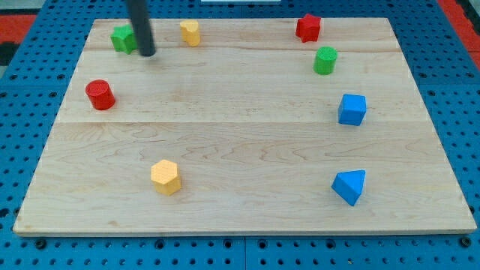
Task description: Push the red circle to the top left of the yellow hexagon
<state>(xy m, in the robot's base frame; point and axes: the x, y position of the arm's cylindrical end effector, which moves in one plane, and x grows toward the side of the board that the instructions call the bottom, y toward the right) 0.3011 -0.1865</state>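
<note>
The red circle stands near the board's left edge, a little above mid-height. The yellow hexagon lies lower down, to the right of the red circle and toward the view's bottom. My tip rests on the board near the top left, above and to the right of the red circle and apart from it. The rod runs up out of the view's top.
A green star-like block sits just left of the rod. A small yellow block is to its right. A red star, green cylinder, blue cube and blue triangle stand on the right side.
</note>
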